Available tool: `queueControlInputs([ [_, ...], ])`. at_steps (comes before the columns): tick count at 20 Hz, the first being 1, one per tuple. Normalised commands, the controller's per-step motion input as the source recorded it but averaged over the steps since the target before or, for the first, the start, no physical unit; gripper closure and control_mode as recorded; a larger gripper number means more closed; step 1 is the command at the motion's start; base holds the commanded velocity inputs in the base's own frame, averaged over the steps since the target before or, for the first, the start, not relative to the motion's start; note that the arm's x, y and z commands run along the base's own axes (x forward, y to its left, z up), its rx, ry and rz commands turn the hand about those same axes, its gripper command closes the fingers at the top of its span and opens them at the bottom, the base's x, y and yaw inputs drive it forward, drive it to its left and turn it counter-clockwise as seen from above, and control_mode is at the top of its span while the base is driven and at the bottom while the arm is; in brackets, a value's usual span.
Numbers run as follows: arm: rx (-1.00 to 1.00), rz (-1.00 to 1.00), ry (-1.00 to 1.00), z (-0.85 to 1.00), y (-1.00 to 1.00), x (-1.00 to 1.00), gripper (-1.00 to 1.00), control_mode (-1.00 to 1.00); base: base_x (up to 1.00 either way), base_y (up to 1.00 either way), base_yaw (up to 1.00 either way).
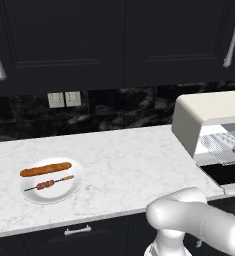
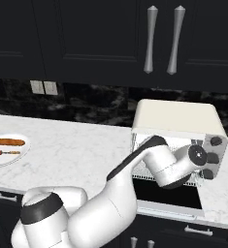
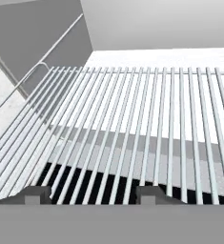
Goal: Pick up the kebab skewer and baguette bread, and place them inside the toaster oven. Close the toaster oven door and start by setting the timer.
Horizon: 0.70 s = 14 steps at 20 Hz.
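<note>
Toaster oven [image 1: 209, 112] sits at the right end of the marble counter [image 1: 124, 160], toaster oven door [image 2: 169, 198] dropped open, lying flat out front. Arm reaches into the oven mouth in the right base view, wrist right at the opening. Hand view: gripper [image 3: 92, 195] hovers just over the wire rack [image 3: 132, 128], fingertips [image 3: 35, 194] spread well apart w/ nothing between them – rack bars run away toward the pale back wall. Baguette bread [image 1: 45, 169] and kebab skewer [image 1: 54, 184] lie side by side on the white plate [image 1: 30, 196] at the counter's left – well apart from the oven, baguette toward the backsplash, skewer nearer the front edge. Oven knobs [image 2: 213, 150] on its right panel.
</note>
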Motion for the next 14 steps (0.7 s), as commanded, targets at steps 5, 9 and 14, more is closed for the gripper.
queueControlInputs([
  [5,0.0,0.01,0.15,0.52,-0.06,-0.98,-1.0,-1.0,0.0,0.0,0.0],
  [9,0.0,0.09,0.02,0.99,0.66,-0.84,-1.0,-1.0,0.0,0.0,0.0],
  [14,-0.08,0.01,0.01,0.38,1.0,-0.6,-1.0,-1.0,0.0,0.0,0.0],
])
